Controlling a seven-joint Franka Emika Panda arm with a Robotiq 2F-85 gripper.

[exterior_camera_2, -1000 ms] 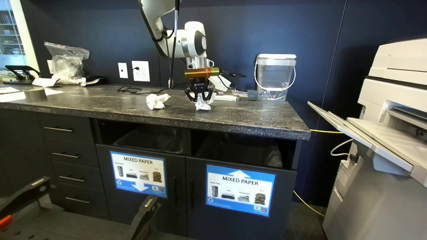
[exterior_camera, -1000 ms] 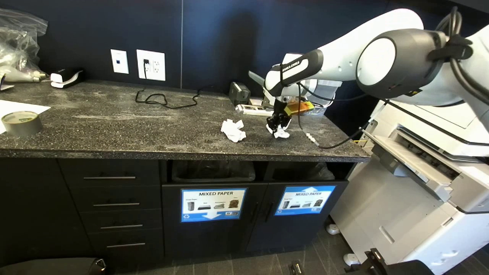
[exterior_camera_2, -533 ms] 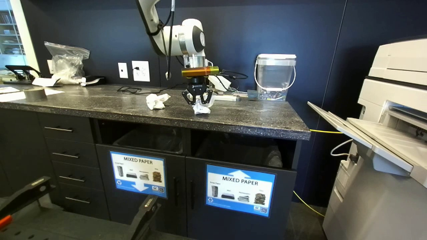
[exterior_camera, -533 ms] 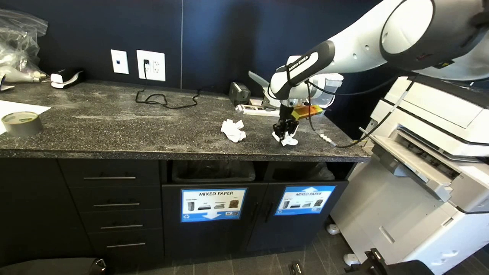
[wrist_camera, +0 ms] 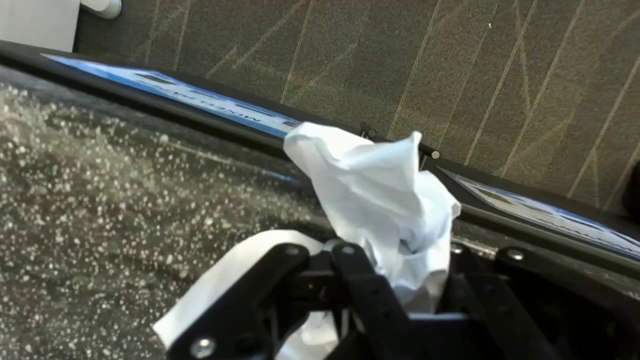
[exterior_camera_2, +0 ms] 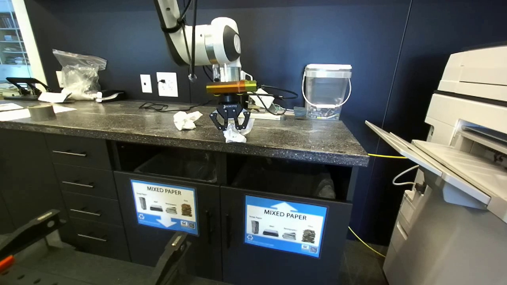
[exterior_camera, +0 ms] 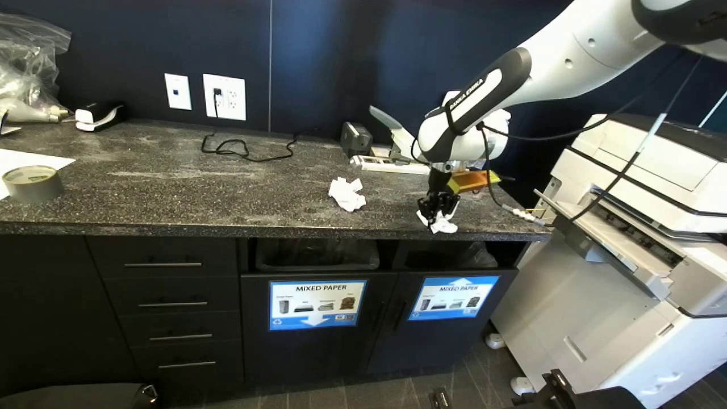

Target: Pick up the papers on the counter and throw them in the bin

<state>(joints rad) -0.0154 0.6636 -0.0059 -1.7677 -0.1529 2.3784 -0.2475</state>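
Observation:
Two crumpled white papers show. My gripper [exterior_camera_2: 233,126] is shut on one paper wad [exterior_camera_2: 235,137], whose creased ends stick out below and beside the fingers. It hangs close to the front edge of the dark speckled counter [exterior_camera: 170,187]; whether it touches the surface I cannot tell. In the wrist view the held wad [wrist_camera: 380,200] rises from between the jaws, overlapping the counter's edge and the floor beyond. A second paper wad [exterior_camera: 345,194] lies on the counter, apart from the gripper. Below the counter, a dark bin [exterior_camera: 318,266] sits in an open slot above a MIXED PAPER sign.
A black cable [exterior_camera: 247,153] lies near the wall. Behind the gripper are a white device [exterior_camera: 392,165] and a clear bucket [exterior_camera_2: 328,93]. A tape roll [exterior_camera: 33,183] stands at the counter's far end. A large printer [exterior_camera: 625,255] stands beside the counter's short end.
My gripper has carried its paper wad across the counter toward the front edge, the arm reaching along with it. The second wad has stayed in place.

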